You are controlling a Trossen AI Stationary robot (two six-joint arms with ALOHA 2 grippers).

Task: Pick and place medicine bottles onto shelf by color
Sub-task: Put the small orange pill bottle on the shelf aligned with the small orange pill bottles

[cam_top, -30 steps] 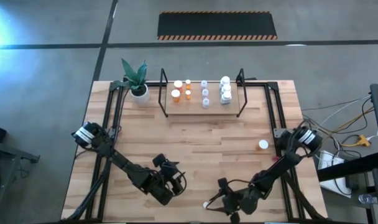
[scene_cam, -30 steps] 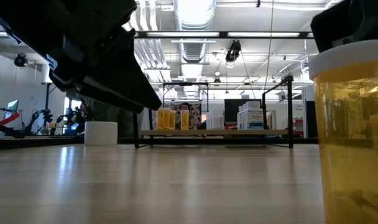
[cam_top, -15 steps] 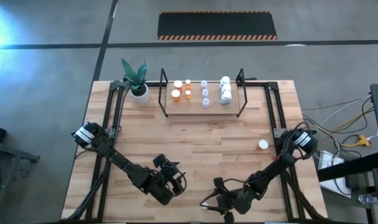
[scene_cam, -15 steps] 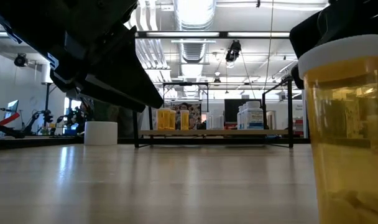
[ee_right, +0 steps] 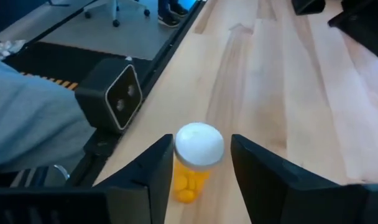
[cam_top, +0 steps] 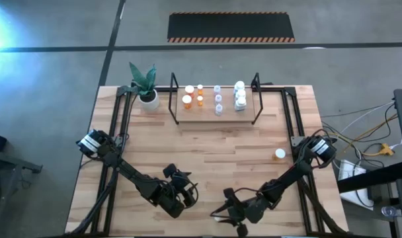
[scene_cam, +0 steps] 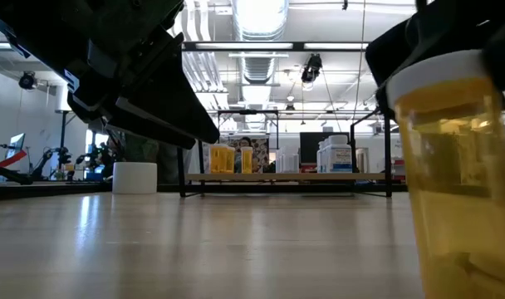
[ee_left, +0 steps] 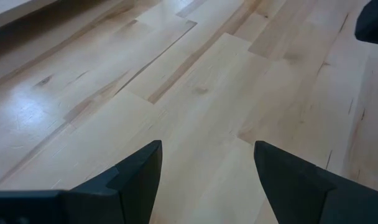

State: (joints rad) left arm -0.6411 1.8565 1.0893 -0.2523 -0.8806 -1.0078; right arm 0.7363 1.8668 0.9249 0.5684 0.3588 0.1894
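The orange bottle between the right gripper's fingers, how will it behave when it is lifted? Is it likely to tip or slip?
The orange bottle looks tall and narrow, so a nudge might tip it. Its smooth round wall could slip between the right gripper's fingers. A few pills lie at its bottom, so it is probably light.

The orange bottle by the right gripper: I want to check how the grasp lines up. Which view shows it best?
The right wrist view: the orange bottle stands upright between the right gripper and its open fingers. The low view shows it close up but cut off. In the high view the arm hides it; the left wrist view misses it.
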